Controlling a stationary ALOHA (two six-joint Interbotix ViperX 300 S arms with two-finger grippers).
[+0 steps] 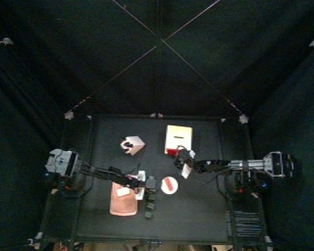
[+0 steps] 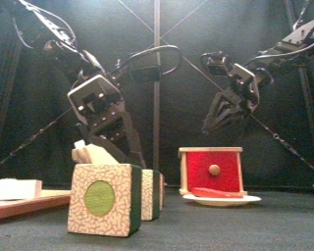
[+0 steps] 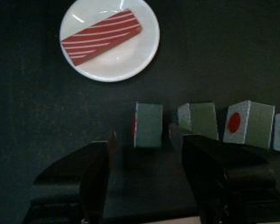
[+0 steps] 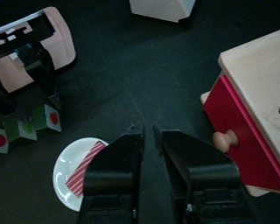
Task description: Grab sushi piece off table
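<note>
A red-and-white striped sushi piece [image 3: 101, 39] lies on a small white plate [image 3: 140, 63]; it also shows in the right wrist view [image 4: 87, 164] and the front view [image 2: 215, 193]. Several green-wrapped roll pieces [image 3: 201, 121] stand in a row on the black table [image 1: 206, 211], near and large in the front view [image 2: 102, 199]. My left gripper [image 3: 154, 153] is open and empty, hanging just behind the row of rolls [image 1: 136, 180]. My right gripper [image 4: 150, 144] is part open and empty, above the table between the plate and the red box [image 1: 184, 158].
A red box with a wooden top and a knob [image 4: 254, 105] stands at the back right [image 2: 210, 165]. A pink tray [image 1: 121, 202] lies at the front left. A small white-and-brown item [image 1: 130, 145] sits at the back.
</note>
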